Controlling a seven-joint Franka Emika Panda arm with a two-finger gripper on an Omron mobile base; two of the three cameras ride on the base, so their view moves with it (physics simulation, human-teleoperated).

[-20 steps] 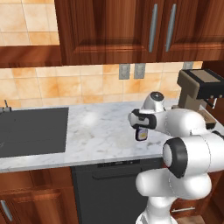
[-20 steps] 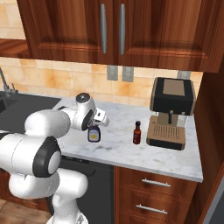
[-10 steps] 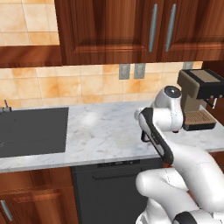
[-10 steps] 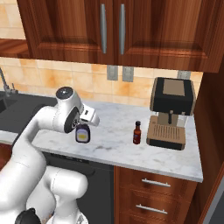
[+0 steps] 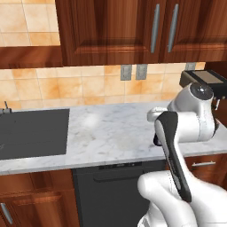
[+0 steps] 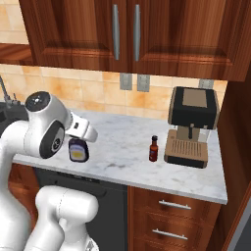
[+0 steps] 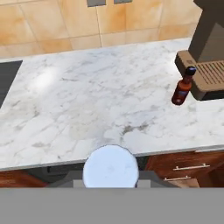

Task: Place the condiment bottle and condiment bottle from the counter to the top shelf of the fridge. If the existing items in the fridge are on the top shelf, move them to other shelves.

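Two bottles are showing in right base view: the white-capped jar-like bottle (image 6: 78, 150) is hanging in the gripper (image 6: 80, 147), jaws gripping it above the surface's (image 6: 122, 157) front edge; the small red bottle (image 6: 154, 149) is standing upright beside the coffee machine (image 6: 191, 126). Hand view: bottle's white cap (image 7: 111, 168) is sitting btw the jaws, red bottle w/ machine at right.

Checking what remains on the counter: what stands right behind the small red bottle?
The coffee machine stands just behind and beside the small red bottle, its drip tray at the bottle's base. The tiled wall lies beyond. The hand holds the other bottle off the counter's front edge.
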